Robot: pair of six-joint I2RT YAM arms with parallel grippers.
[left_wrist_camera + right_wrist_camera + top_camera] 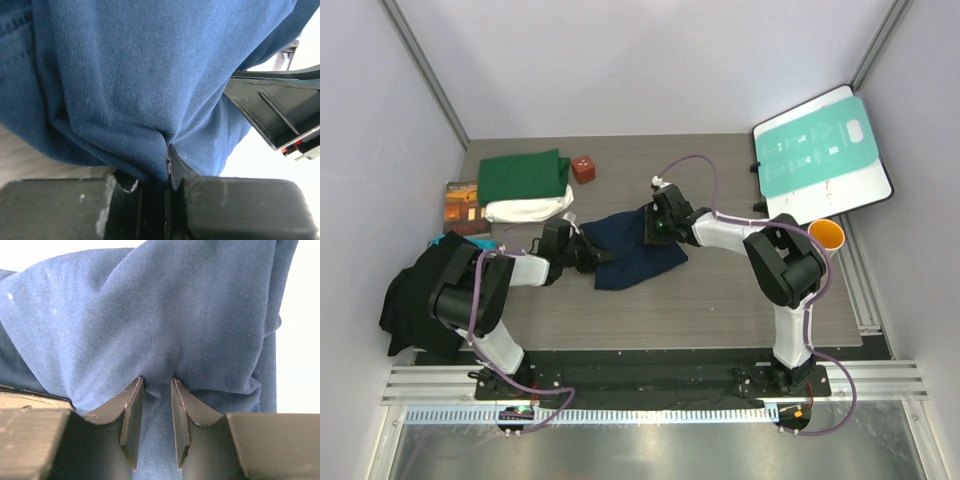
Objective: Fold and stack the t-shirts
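The navy blue t-shirt point(638, 252) lies bunched at the table's middle. My left gripper point(588, 250) is shut on its left edge; in the left wrist view the gripper point(167, 157) pinches a ribbed hem of the navy cloth point(130, 75). My right gripper point(656, 226) is part open on the shirt's right part; in the right wrist view the gripper point(157, 384) is on the navy cloth point(150, 310) with its fingers apart and nothing pinched between them. The dark green t-shirt point(523, 175) lies folded at the back left, on top of the folded cream-white t-shirt point(528, 208).
A black cloth point(410, 295) hangs over the table's left edge. A brown-orange book point(463, 203) lies beside the stack, a small red cube point(583, 168) to the right of the stack. A teal-and-white board point(820, 150) leans at the back right, with an orange cup point(827, 236) near it.
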